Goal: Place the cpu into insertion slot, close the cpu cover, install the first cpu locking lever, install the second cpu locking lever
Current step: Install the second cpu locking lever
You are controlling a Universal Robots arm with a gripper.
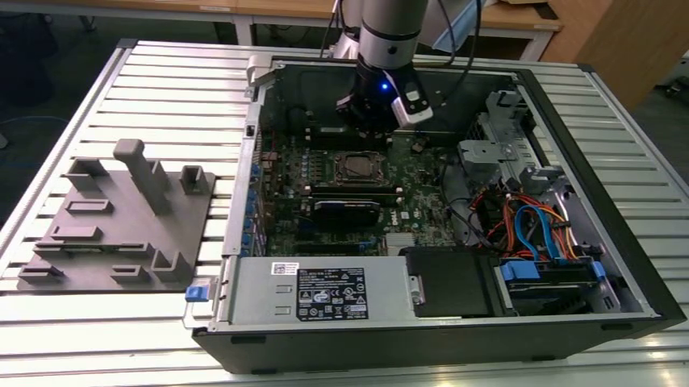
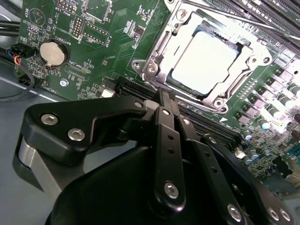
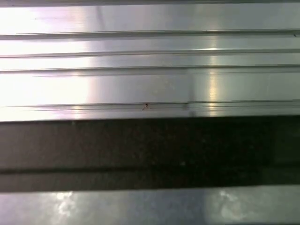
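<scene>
The cpu (image 2: 204,58) lies flat in the insertion slot (image 2: 146,67), its silvery top catching the light. The cpu cover (image 2: 174,35) sits down around it as a metal frame. A thin locking lever (image 2: 234,18) runs along one side of the socket; whether it is latched I cannot tell. In the second wrist view my gripper (image 2: 164,96) is shut with nothing between its black fingers, its tip just short of the socket's edge. In the exterior view the gripper (image 1: 372,133) hangs over the far part of the board, just beyond the cpu (image 1: 354,168).
The open computer case (image 1: 603,193) rests on a slatted metal table (image 1: 161,89). A grey power supply (image 1: 312,294) fills its near side, and drive bays with coloured cables (image 1: 538,234) stand toward the exterior view's right. A grey fixture plate (image 1: 119,218) lies outside the case.
</scene>
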